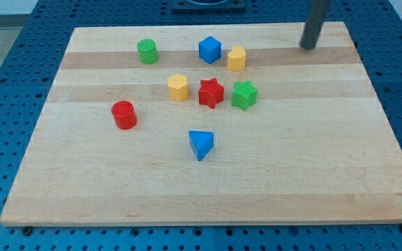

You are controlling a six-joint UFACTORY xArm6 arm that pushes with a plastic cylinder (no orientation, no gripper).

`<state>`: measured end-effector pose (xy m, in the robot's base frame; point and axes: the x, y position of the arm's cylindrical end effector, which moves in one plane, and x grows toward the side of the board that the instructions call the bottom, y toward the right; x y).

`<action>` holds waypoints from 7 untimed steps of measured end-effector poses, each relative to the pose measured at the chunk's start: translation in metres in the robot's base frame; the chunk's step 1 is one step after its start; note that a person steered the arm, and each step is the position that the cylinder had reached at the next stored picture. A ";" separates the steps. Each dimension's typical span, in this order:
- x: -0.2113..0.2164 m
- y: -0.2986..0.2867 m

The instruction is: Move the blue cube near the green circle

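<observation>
The blue cube (210, 49) sits near the view's top, at the middle of the wooden board (326, 174). The green circle (147, 51), a short green cylinder, stands to its left at about the same height in the view, with a gap between them. A yellow heart-like block (236, 58) sits just right of the blue cube, almost touching it. My tip (307, 47) is at the view's top right, well to the right of the blue cube and the yellow block, touching no block.
A yellow hexagon (178, 87), a red star (211, 93) and a green star (243, 95) form a row below the cube. A red cylinder (124, 115) stands at the left. A blue triangle (201, 144) lies lower, near the middle.
</observation>
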<state>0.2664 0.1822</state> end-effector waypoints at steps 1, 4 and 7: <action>0.000 -0.042; -0.002 -0.123; 0.017 -0.161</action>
<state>0.2836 0.0212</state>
